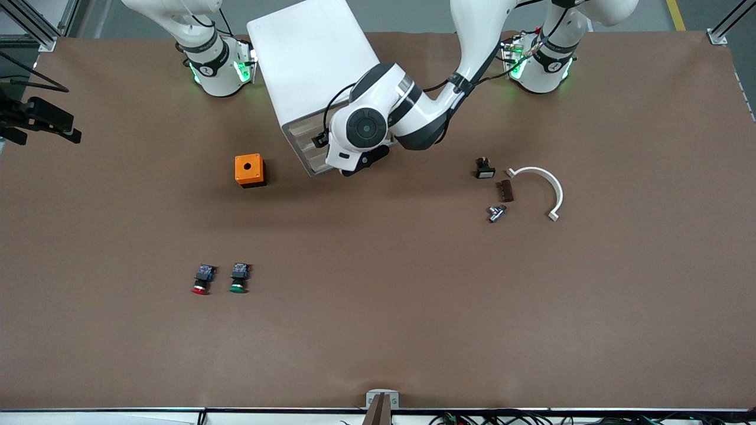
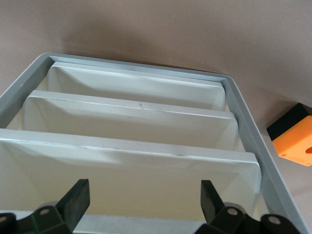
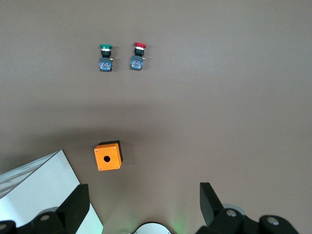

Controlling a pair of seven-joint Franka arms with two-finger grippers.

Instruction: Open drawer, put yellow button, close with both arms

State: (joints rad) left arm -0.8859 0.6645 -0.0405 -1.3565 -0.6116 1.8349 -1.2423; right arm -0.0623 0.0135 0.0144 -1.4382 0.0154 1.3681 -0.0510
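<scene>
Red button (image 1: 201,282) and green button (image 1: 238,280) sit nearest; left tool (image 2: 141,204), spread, faces the drawer (image 2: 131,165) fronts; right tool (image 3: 141,207) waits, spread, over the worktop (image 1: 378,330).

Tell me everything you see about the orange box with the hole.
The orange box is a small cube-like housing, plastic by its look, with an orange top and a black lower part. One round hole sits in the middle of its top face. It stands upright on the brown table, beside the white cabinet, toward the right arm's end. Nothing touches it.
</scene>
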